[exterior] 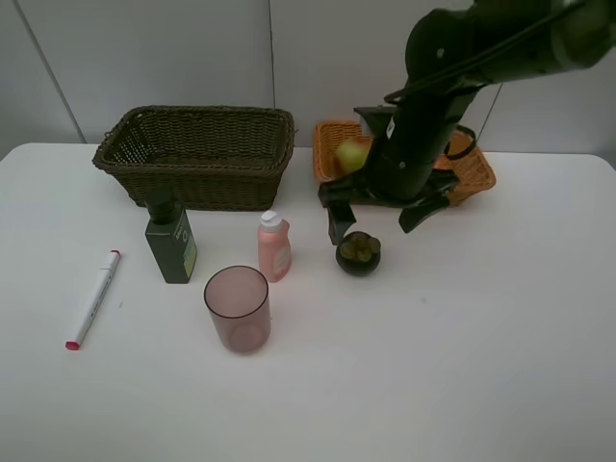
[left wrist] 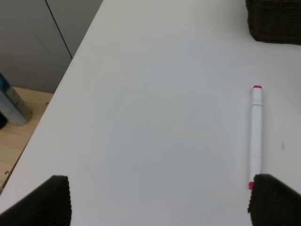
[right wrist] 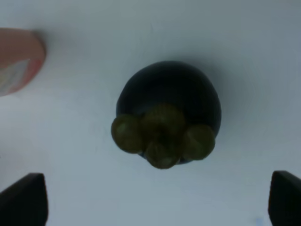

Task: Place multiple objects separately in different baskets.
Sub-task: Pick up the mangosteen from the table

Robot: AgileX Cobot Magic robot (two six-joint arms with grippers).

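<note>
A dark mangosteen point(exterior: 358, 252) sits on the white table, with my right gripper point(exterior: 375, 219) open just above it, one finger on either side. In the right wrist view the mangosteen point(right wrist: 167, 113) lies between the spread fingertips of the gripper point(right wrist: 154, 202). The small pink bottle point(exterior: 273, 246), dark green bottle point(exterior: 171, 241), pink cup point(exterior: 237, 308) and marker point(exterior: 92, 298) stand or lie to its left. A yellow-green fruit point(exterior: 351, 154) lies in the light orange basket point(exterior: 476, 173). The dark basket point(exterior: 197, 154) looks empty. My left gripper point(left wrist: 162, 202) is open over the table near the marker point(left wrist: 256, 134).
The right arm hides much of the light basket, so its other contents cannot be seen. The pink bottle's edge point(right wrist: 16, 59) shows beside the mangosteen. In the left wrist view the table's edge drops to a wooden floor with a blue-grey cylinder point(left wrist: 11, 106).
</note>
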